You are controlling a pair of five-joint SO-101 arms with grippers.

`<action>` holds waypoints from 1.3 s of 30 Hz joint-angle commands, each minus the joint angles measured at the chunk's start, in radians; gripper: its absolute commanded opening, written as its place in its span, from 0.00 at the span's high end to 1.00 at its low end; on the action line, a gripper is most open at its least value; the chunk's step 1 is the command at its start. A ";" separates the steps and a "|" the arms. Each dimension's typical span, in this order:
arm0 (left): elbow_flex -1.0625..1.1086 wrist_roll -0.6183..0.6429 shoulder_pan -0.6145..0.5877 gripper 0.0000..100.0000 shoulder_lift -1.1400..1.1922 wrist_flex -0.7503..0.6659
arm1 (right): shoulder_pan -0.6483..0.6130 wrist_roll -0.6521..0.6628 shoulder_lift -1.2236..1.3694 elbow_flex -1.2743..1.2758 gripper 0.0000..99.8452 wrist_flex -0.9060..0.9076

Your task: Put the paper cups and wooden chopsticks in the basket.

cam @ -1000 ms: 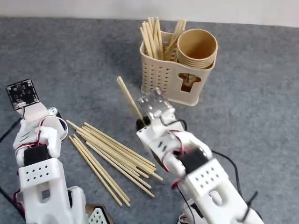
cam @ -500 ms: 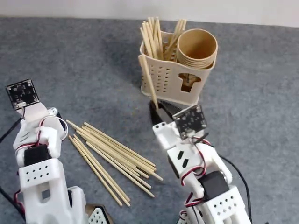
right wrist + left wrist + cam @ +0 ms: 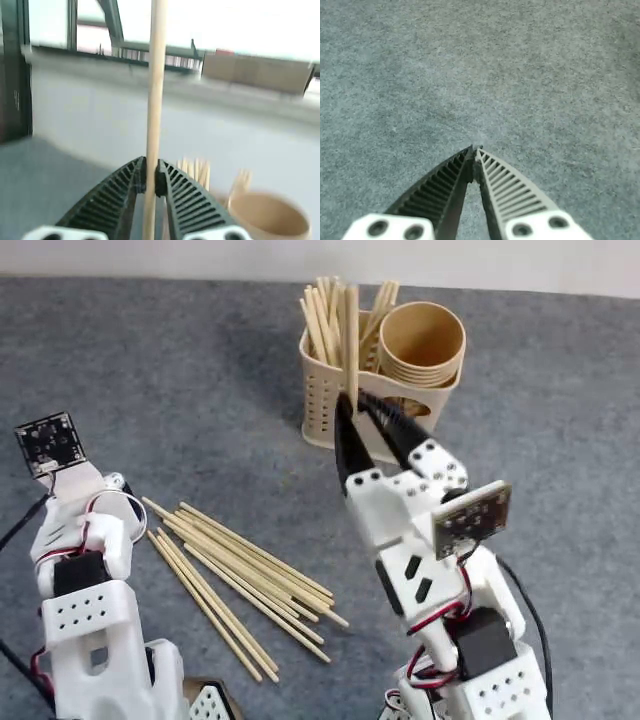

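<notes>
A cream basket (image 3: 325, 405) stands at the back of the grey mat. A stack of paper cups (image 3: 422, 340) sits in one of its compartments, and several chopsticks (image 3: 322, 310) stand in the other. My right gripper (image 3: 353, 408) is just in front of the basket, shut on one wooden chopstick (image 3: 352, 335) held upright in the air, clear of the basket's rim. In the right wrist view the right gripper (image 3: 150, 179) pinches that chopstick (image 3: 157, 75), with the cups (image 3: 267, 220) beyond. Several loose chopsticks (image 3: 240, 575) lie on the mat. My left gripper (image 3: 474, 150) is shut on nothing over bare mat.
The left arm (image 3: 80, 570) stands at the near left, close to the loose chopsticks. The grey mat (image 3: 150, 370) has free room at the far left and to the right of the basket. A pale wall runs along the back.
My right gripper has risen and swung toward the basket with the chopstick, which went from tilted to upright in the air. The left arm has not moved.
</notes>
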 commanded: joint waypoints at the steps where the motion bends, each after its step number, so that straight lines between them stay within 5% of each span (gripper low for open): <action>1: -0.012 0.006 -0.007 0.97 -0.019 -0.017 | 0.010 -0.008 0.114 -0.133 1.00 -0.113; 14: -0.012 0.009 -0.012 0.97 -0.019 -0.014 | 0.016 -0.003 0.538 -0.352 1.00 -0.424; 23: -0.013 0.009 -0.013 0.97 -0.019 -0.015 | 0.145 -0.008 0.783 -0.360 1.00 -0.674; 35: -0.013 0.006 -0.013 0.97 -0.019 -0.015 | 0.165 -0.008 0.914 -0.363 0.99 -0.696; 39: -0.013 0.006 -0.013 0.97 -0.019 -0.015 | 0.165 -0.008 0.908 -0.354 0.91 -0.693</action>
